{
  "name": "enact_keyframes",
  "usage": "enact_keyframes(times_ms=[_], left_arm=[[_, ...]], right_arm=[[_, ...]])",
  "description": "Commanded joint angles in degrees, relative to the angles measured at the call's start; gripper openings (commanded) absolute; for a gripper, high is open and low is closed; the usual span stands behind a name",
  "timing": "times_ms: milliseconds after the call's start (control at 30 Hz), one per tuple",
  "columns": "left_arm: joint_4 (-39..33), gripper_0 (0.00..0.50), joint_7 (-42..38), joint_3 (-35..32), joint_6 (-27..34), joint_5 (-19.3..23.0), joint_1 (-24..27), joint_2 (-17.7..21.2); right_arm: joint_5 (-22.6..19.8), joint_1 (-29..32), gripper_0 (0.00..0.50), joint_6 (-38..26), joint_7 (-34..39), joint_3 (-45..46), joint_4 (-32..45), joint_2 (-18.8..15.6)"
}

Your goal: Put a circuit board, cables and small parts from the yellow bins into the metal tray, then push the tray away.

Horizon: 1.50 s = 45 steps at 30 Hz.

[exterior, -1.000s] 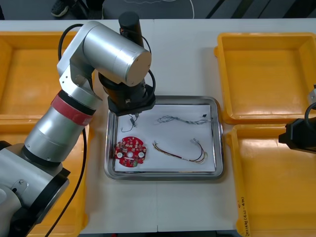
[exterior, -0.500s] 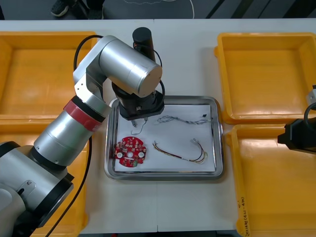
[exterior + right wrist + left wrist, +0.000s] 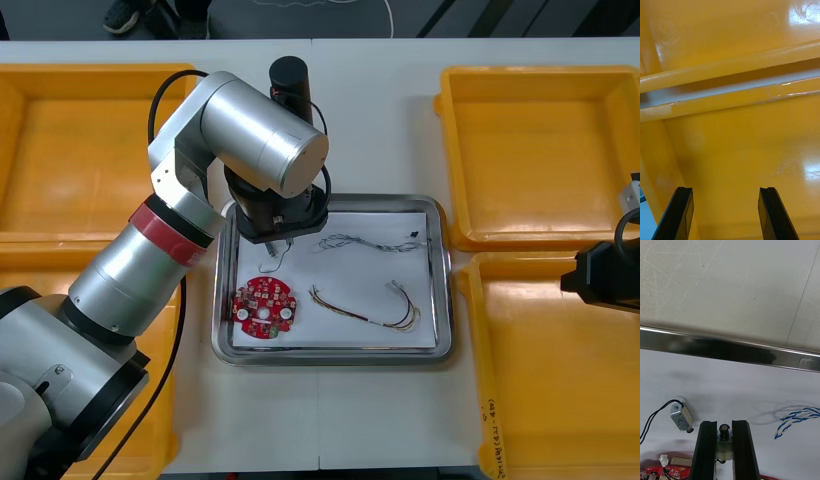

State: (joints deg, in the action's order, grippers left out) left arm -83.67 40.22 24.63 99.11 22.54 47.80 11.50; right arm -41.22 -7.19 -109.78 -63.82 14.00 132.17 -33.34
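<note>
left jaws: down over tray (image 3: 733,349), pinching small metal part (image 3: 724,430) | right jaws: apart over bin (image 3: 737,150)

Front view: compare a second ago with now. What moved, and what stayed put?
The left gripper, shut on a small metal part, lowered slightly over the far left corner of the metal tray. The circuit board, blue and white cable, red and yellow cable and the open right gripper over the right yellow bins stayed put.
</note>
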Motion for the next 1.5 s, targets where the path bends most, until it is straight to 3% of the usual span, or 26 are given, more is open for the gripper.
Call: enact_keyframes(times_ms=[33, 100, 133, 167, 200, 233, 267, 400, 700, 800, 1167, 1333, 1500], left_arm=[[-0.5, 0.012, 1.2, 0.9, -0.3, -1.2, 1.2, -1.1], [-0.5, 0.051, 1.2, 0.9, -0.2, -1.5, 1.2, -1.1], [-0.5, 0.132, 1.2, 0.9, -0.2, -1.5, 1.2, -1.1], [-0.5, 0.175, 1.2, 0.9, -0.2, -1.5, 1.1, -1.1], [-0.5, 0.264, 1.2, 0.9, -0.2, -1.5, 1.2, -1.0], [-0.5, 0.294, 1.2, 0.9, -0.2, -1.5, 1.1, -1.1], [-0.5, 0.375, 1.2, 0.9, -0.1, -1.5, 1.2, -1.1], [-1.5, 0.495, 1.2, 0.4, 0.7, -1.9, 1.2, -0.8], [-12.4, 0.500, 1.4, -3.3, 7.3, -1.4, 1.2, 2.3], [-16.8, 0.500, 1.6, -4.8, 10.7, 0.2, 1.2, 4.5], [-27.1, 0.500, 1.8, -8.7, 10.9, 8.7, 0.7, 13.8], [-30.6, 0.500, 3.2, -11.8, 10.9, 12.8, -2.4, 19.1], [-33.4, 0.500, 9.1, -17.6, 10.9, 14.5, -7.1, 20.9]], right_arm=[[-0.6, 0.8, 0.500, -0.2, -3.8, -0.6, 1.7, -1.7], [-0.7, 0.8, 0.500, -0.2, -3.9, -0.5, 1.7, -1.7], [-0.7, 0.8, 0.500, -0.2, -3.8, -0.6, 1.7, -1.7], [-0.7, 0.8, 0.500, -0.2, -3.8, -0.6, 1.7, -1.7], [-0.8, 0.8, 0.500, -0.2, -3.7, -0.6, 1.7, -1.7], [-0.8, 0.8, 0.500, -0.2, -3.7, -0.6, 1.7, -1.7], [-0.8, 0.8, 0.500, -0.2, -3.8, -0.6, 1.7, -1.7], [-0.8, 0.8, 0.500, -0.2, -3.9, -0.6, 1.7, -1.7], [-0.8, 0.9, 0.500, -0.2, -4.0, -0.6, 1.7, -1.7], [-0.8, 0.8, 0.500, -0.2, -4.0, -0.6, 1.7, -1.7], [-1.0, 0.8, 0.500, -0.2, -4.1, -0.6, 1.7, -1.7], [-1.3, 0.8, 0.500, -0.2, -4.1, -0.6, 1.7, -1.7], [-2.1, 0.9, 0.500, -0.2, -4.4, -0.7, 1.8, -1.9]])
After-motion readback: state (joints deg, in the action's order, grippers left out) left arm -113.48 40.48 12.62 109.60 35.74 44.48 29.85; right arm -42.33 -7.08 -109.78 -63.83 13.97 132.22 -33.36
